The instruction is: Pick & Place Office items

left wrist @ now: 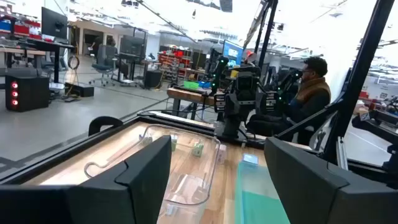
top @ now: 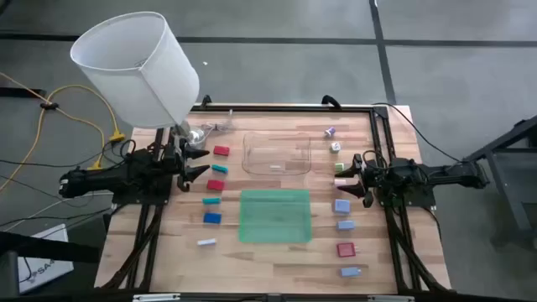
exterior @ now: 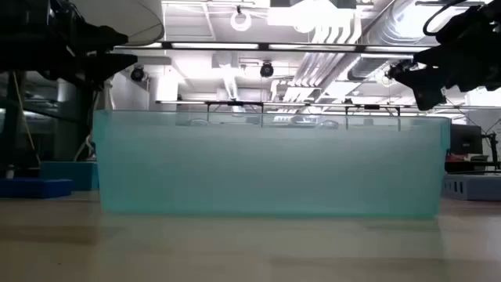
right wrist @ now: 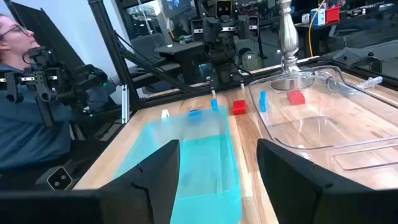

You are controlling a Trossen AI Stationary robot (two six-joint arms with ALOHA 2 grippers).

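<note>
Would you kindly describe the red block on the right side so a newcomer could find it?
Start at the green tray mid-table, then look right to a column of pale blue blocks. The red block lies near its front end, the only red, square one there.

Bright overhead glare, soft shadows, blurred foreground

Robotics lab: workbenches [left wrist: 186,93], monitors [left wrist: 53,22]

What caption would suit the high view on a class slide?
Two open grippers, left and right, flank a green tray and clear tray amid scattered blocks.
</note>
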